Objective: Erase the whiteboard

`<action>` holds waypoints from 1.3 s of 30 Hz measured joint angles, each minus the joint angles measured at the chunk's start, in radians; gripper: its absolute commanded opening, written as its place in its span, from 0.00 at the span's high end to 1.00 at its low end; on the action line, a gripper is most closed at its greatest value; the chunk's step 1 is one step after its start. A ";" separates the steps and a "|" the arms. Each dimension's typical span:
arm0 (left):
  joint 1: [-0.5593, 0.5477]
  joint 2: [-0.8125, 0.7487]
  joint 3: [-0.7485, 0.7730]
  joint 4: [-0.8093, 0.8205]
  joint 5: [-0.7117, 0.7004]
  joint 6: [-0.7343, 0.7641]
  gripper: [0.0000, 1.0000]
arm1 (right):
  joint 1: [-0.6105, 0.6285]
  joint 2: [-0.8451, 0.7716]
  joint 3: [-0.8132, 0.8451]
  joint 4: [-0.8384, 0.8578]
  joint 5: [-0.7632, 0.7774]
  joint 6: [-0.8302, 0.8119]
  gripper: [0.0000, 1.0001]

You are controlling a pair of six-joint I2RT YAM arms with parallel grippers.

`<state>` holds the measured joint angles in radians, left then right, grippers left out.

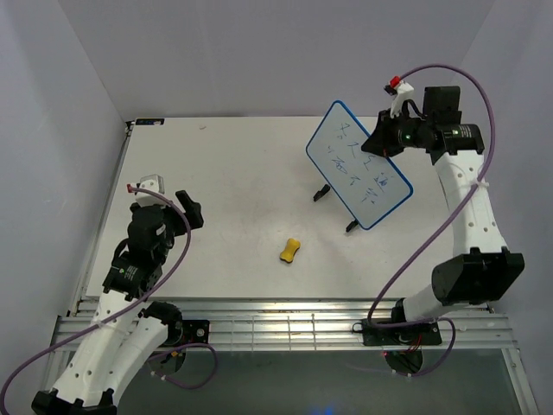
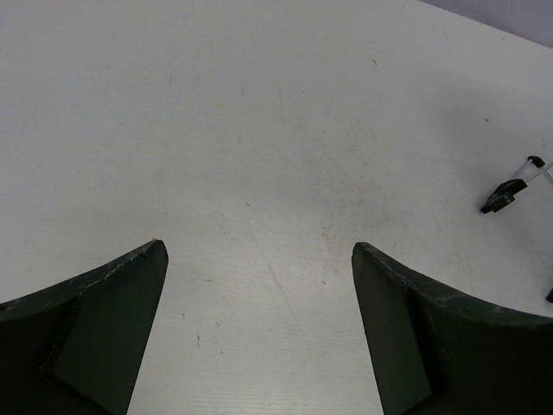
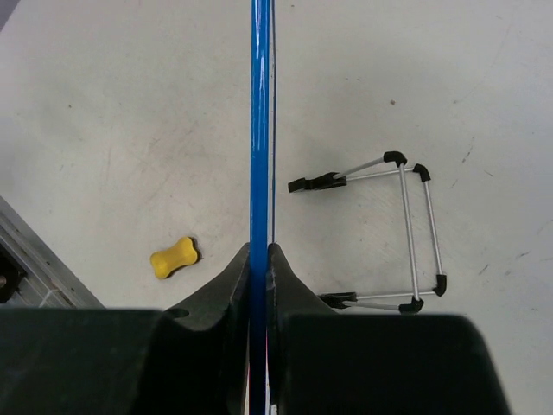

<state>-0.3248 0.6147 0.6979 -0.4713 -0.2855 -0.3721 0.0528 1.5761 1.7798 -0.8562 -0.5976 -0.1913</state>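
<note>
Top view, board: the whiteboard (image 1: 359, 166) is held tilted in the air by the right gripper, over the far right of the tabletop (image 1: 225, 164). It has writing on it, and its long side runs far-left to near-right.
Top view, eraser: the yellow eraser (image 1: 290, 250) lies between the arms, to the right of the left gripper (image 1: 187, 213), which looks nearer.
Left wrist view: left gripper is wide open and holds nothing.
Right wrist view: right gripper (image 3: 259, 252) is squeezed tight on the whiteboard's blue rim, with the stand (image 3: 406, 233) just beside.

Pale grey walls (image 1: 259, 52) around a white table (image 1: 225, 173), ribbed metal rail (image 1: 285, 333) along its near edge.
</note>
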 measured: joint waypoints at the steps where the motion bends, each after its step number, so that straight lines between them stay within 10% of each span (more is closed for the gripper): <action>1: 0.000 -0.006 0.000 0.000 -0.008 -0.005 0.02 | 0.003 -0.045 -0.044 0.024 0.001 0.018 0.92; 12: 0.000 -0.085 0.003 -0.020 -0.016 -0.104 0.02 | 0.069 -0.507 -0.660 0.229 0.093 0.254 0.92; 19: -0.019 0.240 0.064 -0.006 0.211 -0.146 0.02 | 0.086 -0.633 -0.811 0.215 0.183 0.285 0.92; 29: -0.569 0.582 0.098 0.118 0.118 -0.172 0.02 | 0.095 -0.676 -0.896 0.202 0.211 0.296 0.92; 39: -0.657 0.840 0.113 0.362 0.055 -0.008 0.02 | 0.101 -0.723 -0.917 0.173 0.160 0.278 0.92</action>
<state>-0.9821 1.4548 0.8108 -0.1093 -0.2302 -0.3805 0.1539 0.8532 0.8627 -0.6834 -0.4377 0.0864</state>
